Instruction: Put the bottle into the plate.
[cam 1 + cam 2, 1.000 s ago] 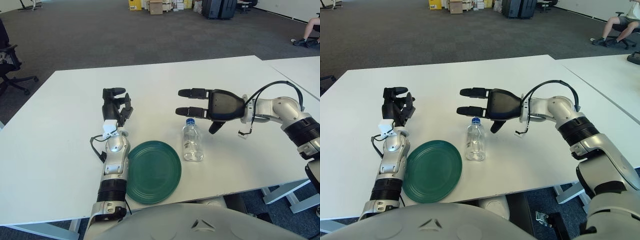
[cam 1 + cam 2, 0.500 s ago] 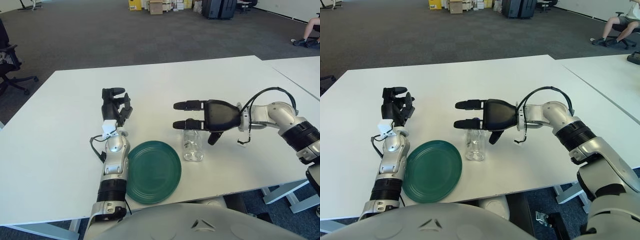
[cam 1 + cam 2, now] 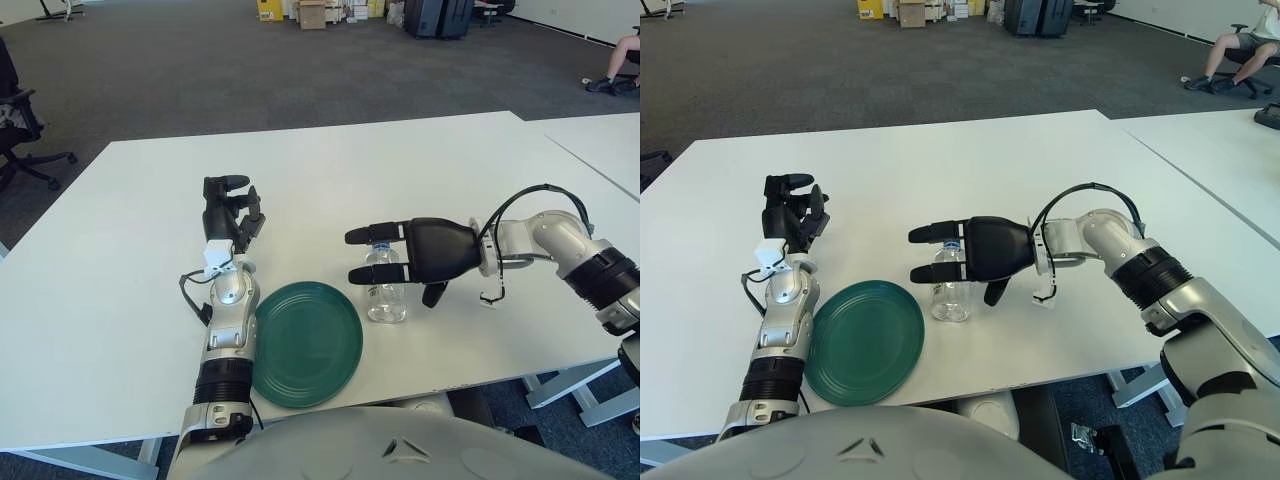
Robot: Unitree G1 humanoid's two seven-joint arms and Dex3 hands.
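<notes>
Reaching in from the bottle's [image 3: 385,285] right, the right hand [image 3: 420,252] has its fingers [image 3: 372,234] spread around the upright neck, not clamped.

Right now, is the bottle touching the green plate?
Apart. In the left eye view, white table shows between the bottle and the plate.

Paired head views, angled down, sharing the white table [image 3: 130,290]
</notes>
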